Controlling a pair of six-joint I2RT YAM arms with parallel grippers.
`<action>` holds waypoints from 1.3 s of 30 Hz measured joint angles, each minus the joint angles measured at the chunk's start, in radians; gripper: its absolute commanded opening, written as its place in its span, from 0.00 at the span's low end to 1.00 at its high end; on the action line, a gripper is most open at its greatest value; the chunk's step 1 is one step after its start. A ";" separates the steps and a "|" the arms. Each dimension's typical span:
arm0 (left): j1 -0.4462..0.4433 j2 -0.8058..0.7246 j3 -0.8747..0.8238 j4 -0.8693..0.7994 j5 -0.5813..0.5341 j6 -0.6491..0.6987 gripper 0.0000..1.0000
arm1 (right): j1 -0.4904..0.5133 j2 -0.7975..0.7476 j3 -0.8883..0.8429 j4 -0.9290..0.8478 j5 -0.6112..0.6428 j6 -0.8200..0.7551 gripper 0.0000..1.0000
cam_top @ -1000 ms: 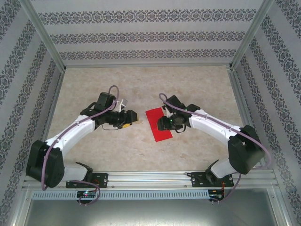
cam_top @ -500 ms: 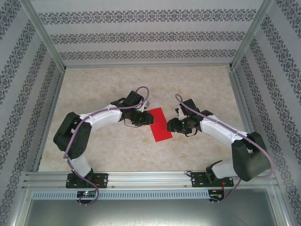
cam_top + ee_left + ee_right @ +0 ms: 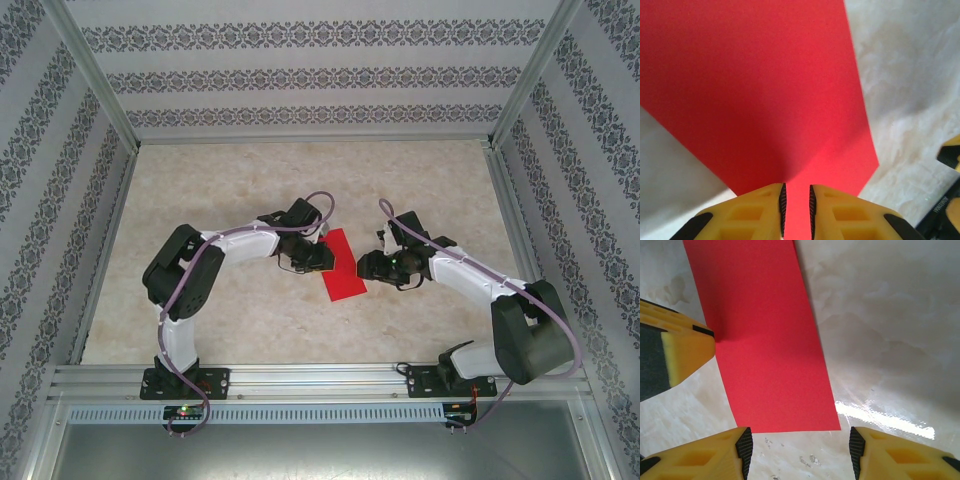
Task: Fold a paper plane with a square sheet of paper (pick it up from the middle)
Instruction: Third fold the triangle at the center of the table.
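Sheet (image 3: pixel 341 266) on desk (image 3: pixel 230 190); my left tool (image 3: pixel 796 202) nearly closed across its edge, grip unclear; right tool (image 3: pixel 800 445) open.

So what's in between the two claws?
The red paper lies flat on the table between the left claw and the right claw. The top view shows it.

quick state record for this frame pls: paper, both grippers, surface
paper: bright red flat paper sheet, lying on the beige marbled tabletop between the arms
left gripper: at the sheet's edge, jaws nearly together, red showing in the gap; grip unclear
right gripper: open, the sheet's short edge just ahead between its fingers
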 measured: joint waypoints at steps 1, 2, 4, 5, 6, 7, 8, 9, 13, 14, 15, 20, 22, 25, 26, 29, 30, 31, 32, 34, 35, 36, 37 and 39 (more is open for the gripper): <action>-0.001 0.007 0.002 -0.003 -0.005 0.004 0.20 | -0.004 0.001 -0.003 0.002 -0.003 0.000 0.55; -0.002 0.012 0.003 -0.006 -0.011 0.010 0.19 | -0.004 0.002 -0.004 0.002 -0.003 0.000 0.55; -0.002 0.019 0.004 -0.011 -0.026 0.018 0.19 | -0.004 0.007 -0.005 0.005 -0.008 0.000 0.55; -0.002 0.021 0.004 -0.014 -0.032 0.023 0.19 | -0.004 0.010 -0.005 0.008 -0.013 0.000 0.55; -0.002 0.023 0.004 -0.018 -0.038 0.027 0.19 | -0.004 0.014 -0.005 0.011 -0.018 0.000 0.55; -0.002 0.024 0.004 -0.021 -0.045 0.034 0.19 | -0.004 0.019 -0.005 0.016 -0.025 0.000 0.55; -0.002 0.025 0.004 -0.024 -0.051 0.037 0.19 | -0.004 0.024 -0.005 0.019 -0.029 0.000 0.55; -0.002 0.027 0.004 -0.027 -0.055 0.040 0.19 | -0.004 0.030 -0.005 0.023 -0.034 0.000 0.55; -0.002 0.029 0.004 -0.028 -0.063 0.052 0.19 | -0.004 0.068 -0.005 0.044 -0.059 0.000 0.55; -0.002 0.029 0.004 -0.028 -0.063 0.055 0.18 | -0.004 0.077 -0.005 0.050 -0.066 0.001 0.55; -0.002 0.029 0.004 -0.028 -0.063 0.056 0.18 | -0.004 0.087 -0.004 0.056 -0.074 0.002 0.55; -0.002 0.029 0.000 -0.026 -0.063 0.060 0.18 | -0.003 0.133 0.002 0.082 -0.103 0.005 0.55; -0.002 0.029 -0.002 -0.023 -0.063 0.061 0.18 | -0.003 0.153 0.008 0.090 -0.111 0.006 0.55; -0.002 0.029 -0.005 -0.019 -0.063 0.063 0.18 | 0.002 0.180 0.021 0.101 -0.119 0.008 0.54; -0.002 0.029 -0.006 -0.018 -0.063 0.063 0.18 | 0.005 0.188 0.026 0.105 -0.123 0.008 0.54; -0.002 0.029 -0.009 -0.013 -0.063 0.063 0.18 | 0.017 0.205 0.033 0.113 -0.136 0.008 0.53; -0.002 0.029 -0.010 -0.013 -0.063 0.064 0.18 | 0.018 0.208 0.034 0.115 -0.141 0.008 0.53; -0.002 0.029 -0.010 -0.012 -0.063 0.066 0.18 | 0.018 0.209 0.034 0.116 -0.148 0.008 0.53; -0.002 0.029 -0.010 -0.012 -0.063 0.066 0.18 | 0.018 0.210 0.034 0.117 -0.156 0.008 0.53; -0.002 0.029 -0.010 -0.012 -0.063 0.067 0.18 | 0.018 0.210 0.034 0.117 -0.166 0.011 0.53; -0.002 0.029 -0.010 -0.012 -0.063 0.067 0.18 | 0.018 0.210 0.034 0.117 -0.171 0.012 0.53; -0.002 0.029 -0.010 -0.012 -0.063 0.067 0.18 | 0.018 0.210 0.034 0.120 -0.178 0.015 0.53; -0.002 0.029 -0.010 -0.012 -0.063 0.067 0.18 | 0.018 0.210 0.034 0.124 -0.183 0.020 0.53; -0.002 0.029 -0.010 -0.011 -0.063 0.067 0.18 | 0.018 0.210 0.034 0.139 -0.200 0.031 0.53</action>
